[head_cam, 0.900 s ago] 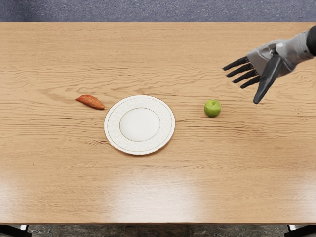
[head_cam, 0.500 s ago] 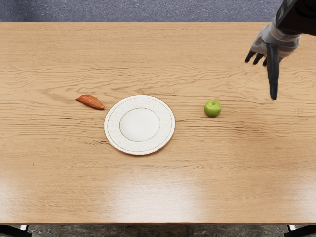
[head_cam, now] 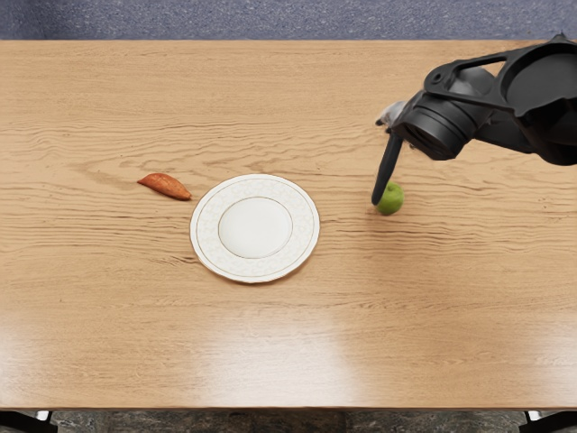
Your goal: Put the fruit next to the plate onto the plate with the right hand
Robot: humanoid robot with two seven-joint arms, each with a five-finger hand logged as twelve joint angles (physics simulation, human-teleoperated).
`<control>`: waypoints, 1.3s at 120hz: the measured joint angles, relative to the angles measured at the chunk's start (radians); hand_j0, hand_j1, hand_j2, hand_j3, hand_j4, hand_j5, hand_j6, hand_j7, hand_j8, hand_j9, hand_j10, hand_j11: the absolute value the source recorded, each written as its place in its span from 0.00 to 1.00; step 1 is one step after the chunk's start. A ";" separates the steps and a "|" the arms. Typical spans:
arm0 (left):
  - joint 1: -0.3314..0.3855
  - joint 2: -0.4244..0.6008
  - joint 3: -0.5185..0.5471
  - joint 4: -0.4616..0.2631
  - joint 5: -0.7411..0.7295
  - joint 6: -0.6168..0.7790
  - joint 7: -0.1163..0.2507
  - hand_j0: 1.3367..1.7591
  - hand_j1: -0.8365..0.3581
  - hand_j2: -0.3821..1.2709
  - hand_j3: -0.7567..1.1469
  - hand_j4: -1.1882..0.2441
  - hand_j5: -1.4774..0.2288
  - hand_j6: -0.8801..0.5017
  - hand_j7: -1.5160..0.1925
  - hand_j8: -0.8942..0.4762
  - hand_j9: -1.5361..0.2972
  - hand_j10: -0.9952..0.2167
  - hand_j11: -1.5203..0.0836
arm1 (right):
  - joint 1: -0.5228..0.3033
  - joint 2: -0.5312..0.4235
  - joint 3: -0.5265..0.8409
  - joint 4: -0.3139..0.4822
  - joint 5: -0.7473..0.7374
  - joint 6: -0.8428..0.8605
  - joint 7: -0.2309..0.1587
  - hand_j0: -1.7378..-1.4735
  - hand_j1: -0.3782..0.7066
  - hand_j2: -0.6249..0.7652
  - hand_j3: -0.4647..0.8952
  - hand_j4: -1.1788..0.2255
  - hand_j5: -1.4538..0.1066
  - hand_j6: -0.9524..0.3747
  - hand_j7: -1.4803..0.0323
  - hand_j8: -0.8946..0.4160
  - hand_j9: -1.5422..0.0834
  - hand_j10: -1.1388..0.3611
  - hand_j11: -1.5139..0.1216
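Observation:
A small green apple [head_cam: 393, 199] rests on the wooden table to the right of a white plate [head_cam: 206, 227], about a plate's radius from its rim. My right hand [head_cam: 382, 185] hangs over the apple, its arm entering from the right edge. One dark finger [head_cam: 388, 167] points straight down, and its tip meets the apple's left side. The bulky dark wrist [head_cam: 446, 122] hides the other fingers. Nothing is grasped, and the apple sits on the table. The plate has nothing on it.
An orange-red, wedge-shaped piece of food [head_cam: 165, 186] lies just left of the plate. The table's far edge [head_cam: 270, 41] runs along the top of the view, and its near edge along the bottom.
My right hand has swung left and down from the far right edge to the apple, with the wrist turning toward the camera. The apple, plate and orange piece have not moved.

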 joint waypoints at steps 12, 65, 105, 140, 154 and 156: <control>0.000 0.000 0.000 0.000 0.000 0.000 0.000 0.76 0.98 0.23 0.40 0.82 0.86 0.63 0.88 0.64 0.83 0.81 0.94 | -0.077 -0.012 0.036 -0.047 -0.076 -0.050 0.000 0.30 0.05 0.45 0.34 0.82 0.91 0.70 0.96 0.66 0.93 0.74 0.91; 0.000 0.000 0.000 0.000 0.000 0.000 0.000 0.76 0.98 0.23 0.40 0.82 0.86 0.63 0.88 0.64 0.83 0.81 0.94 | -0.327 0.008 0.202 -0.167 -0.260 -0.094 0.000 0.30 0.26 0.42 0.34 0.69 0.75 0.55 0.79 0.52 0.78 0.62 0.75; 0.000 0.000 0.000 0.000 0.000 0.000 0.000 0.76 0.98 0.23 0.40 0.82 0.86 0.63 0.88 0.64 0.83 0.81 0.94 | -0.355 0.034 0.223 -0.153 -0.324 -0.202 0.000 0.30 0.32 0.41 0.34 0.65 0.71 0.51 0.75 0.48 0.73 0.58 0.71; 0.000 0.000 0.000 0.000 0.000 0.000 0.000 0.76 0.98 0.23 0.40 0.82 0.86 0.63 0.88 0.64 0.83 0.81 0.94 | -0.348 0.031 0.220 -0.087 -0.346 -0.215 0.000 0.30 0.34 0.41 0.34 0.64 0.69 0.50 0.73 0.46 0.72 0.57 0.70; 0.000 0.000 0.000 0.000 0.000 0.000 0.000 0.76 0.98 0.23 0.40 0.82 0.86 0.63 0.88 0.64 0.83 0.81 0.94 | -0.351 0.028 0.221 -0.084 -0.375 -0.230 0.000 0.30 0.35 0.41 0.34 0.63 0.69 0.50 0.73 0.46 0.72 0.56 0.69; 0.000 0.000 0.000 0.000 0.000 0.000 0.000 0.76 0.98 0.23 0.40 0.82 0.86 0.63 0.88 0.64 0.83 0.81 0.94 | -0.352 0.028 0.221 -0.084 -0.378 -0.231 0.000 0.30 0.35 0.41 0.34 0.63 0.69 0.50 0.73 0.46 0.72 0.56 0.69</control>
